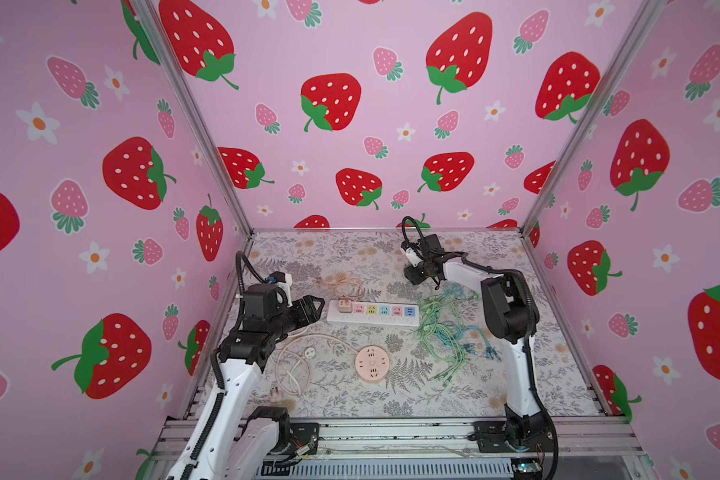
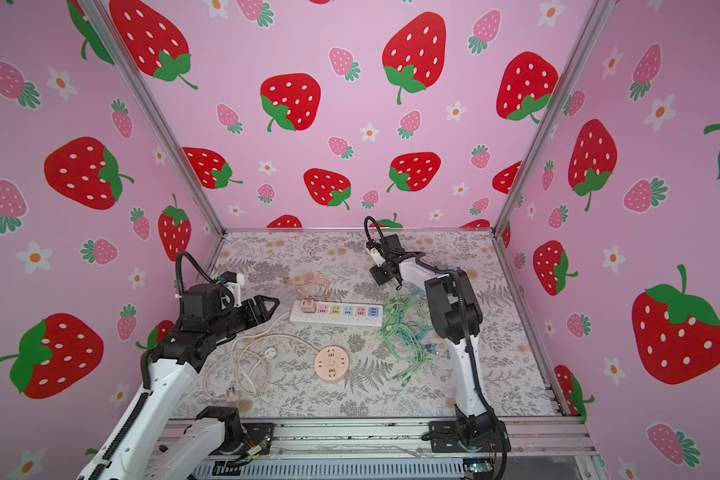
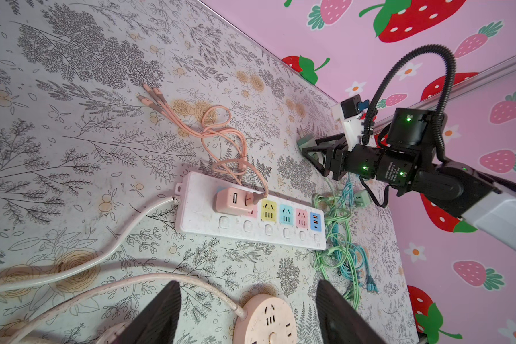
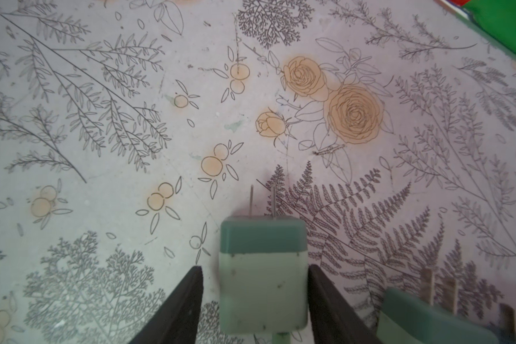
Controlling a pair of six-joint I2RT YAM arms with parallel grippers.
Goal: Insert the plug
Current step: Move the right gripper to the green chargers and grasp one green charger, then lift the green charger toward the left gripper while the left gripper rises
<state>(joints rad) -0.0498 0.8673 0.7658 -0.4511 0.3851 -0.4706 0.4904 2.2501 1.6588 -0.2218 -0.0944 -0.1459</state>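
A pale green plug [image 4: 262, 274] with two metal prongs sits between the fingers of my right gripper [image 4: 255, 268]. A gap shows on one side of the plug; the other finger is at its edge. In both top views this gripper [image 1: 411, 277] is low over the back of the table, behind the white power strip [image 1: 373, 313] with coloured sockets. A pink adapter [image 3: 231, 202] sits plugged in at the strip's left end. My left gripper [image 1: 316, 309] stands open and empty just left of the strip.
A round pink socket [image 1: 372, 363] lies in front of the strip, its white cord [image 1: 292, 365] looped at the left. Tangled green and blue cables [image 1: 445, 328] lie right of the strip. A second green plug [image 4: 423, 321] lies beside the right gripper. Pink cables [image 3: 221, 140] coil behind the strip.
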